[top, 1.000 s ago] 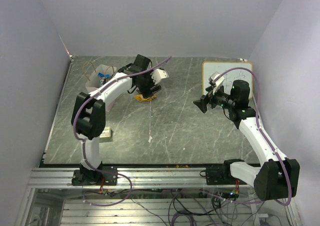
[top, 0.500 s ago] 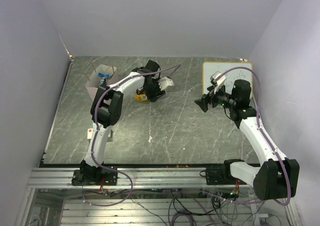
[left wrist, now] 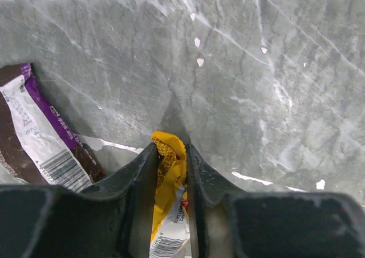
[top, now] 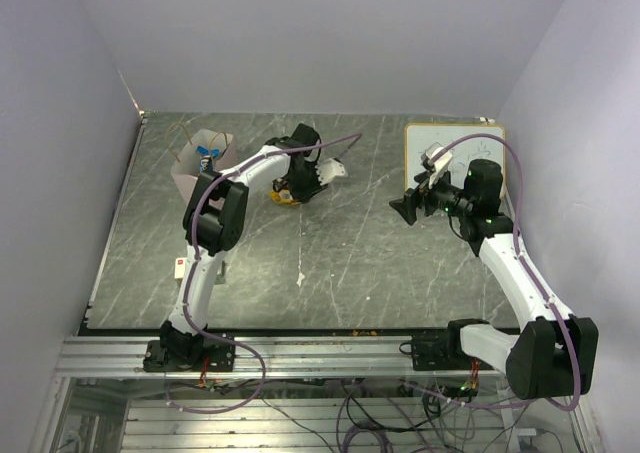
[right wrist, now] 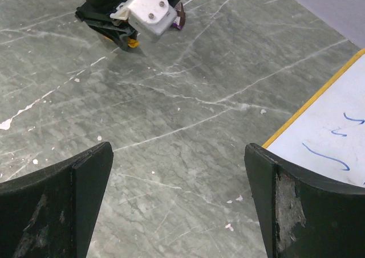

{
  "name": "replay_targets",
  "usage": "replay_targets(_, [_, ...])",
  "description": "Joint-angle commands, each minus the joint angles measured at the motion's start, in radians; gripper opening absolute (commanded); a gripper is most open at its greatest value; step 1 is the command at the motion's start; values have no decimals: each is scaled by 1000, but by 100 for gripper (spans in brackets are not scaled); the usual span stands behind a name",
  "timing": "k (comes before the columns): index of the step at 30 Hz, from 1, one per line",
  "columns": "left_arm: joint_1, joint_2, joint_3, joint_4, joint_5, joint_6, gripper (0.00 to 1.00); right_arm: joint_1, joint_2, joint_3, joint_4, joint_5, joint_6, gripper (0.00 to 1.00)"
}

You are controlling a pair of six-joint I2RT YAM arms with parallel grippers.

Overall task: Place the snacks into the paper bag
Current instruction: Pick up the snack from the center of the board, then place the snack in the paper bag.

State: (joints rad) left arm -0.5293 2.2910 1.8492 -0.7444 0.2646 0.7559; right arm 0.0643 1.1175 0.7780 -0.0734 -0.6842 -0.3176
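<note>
At the far left of the bench (top: 330,263) the paper bag (top: 186,178) stands upright with its mouth open upward and its thin handles raised. A blue packet (top: 207,155) shows inside it, too small to tell which way it lies.

To the right, clear of the bag, the left pincer (top: 293,190) is down at the bench, nipped on the yellow packet (left wrist: 169,172). Both fingers (left wrist: 140,178) touch the packet, one on each flank. Its long axis runs along the fingers. The crumpled far end points away from the wrist and reaches just past the fingertips, while the barcode end is cut off by the lower edge of the wrist view. From above, the pincer hides only part of the packet; the rest shows on its near-left side.

Just left of that pincer a purple-brown packet (left wrist: 34,127) lies flat with its printed back up. Its long axis slants from upper left to lower right, the barcode end nearest the left finger. The picture edge cuts off its left side and the finger covers its near end.

Further right, the right pincer (top: 405,209) hangs over bare bench with its jaws wide apart and nothing between them, well away from every packet.

Behind it, at the far right, lies a whiteboard (top: 455,158) with blue scribbles I cannot read.
</note>
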Motion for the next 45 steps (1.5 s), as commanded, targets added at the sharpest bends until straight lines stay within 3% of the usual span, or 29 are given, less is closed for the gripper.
replay_targets(1, [-13,-61,-37,-34,-13,-9,31,-8,1,17,7,-12,-4,100])
replay_targets(8, [-21,-186,-77,-70,17,-48,20,-8,-2,15,7,-14,-10,100])
replay_targets(22, [-19,-625,-245,-46,33,-132,13,-9,-16,8,15,-20,-9,100])
replay_targets(33, [-4,-919,-325,120,-154,-282,7,-17,-8,5,16,-28,-14,100])
replay_targets(37, [47,-1014,-383,207,-205,-369,7,-17,-8,6,15,-28,-11,100])
replay_targets(45, [288,-1125,-423,311,-160,-530,7,-17,1,9,12,-37,-11,100])
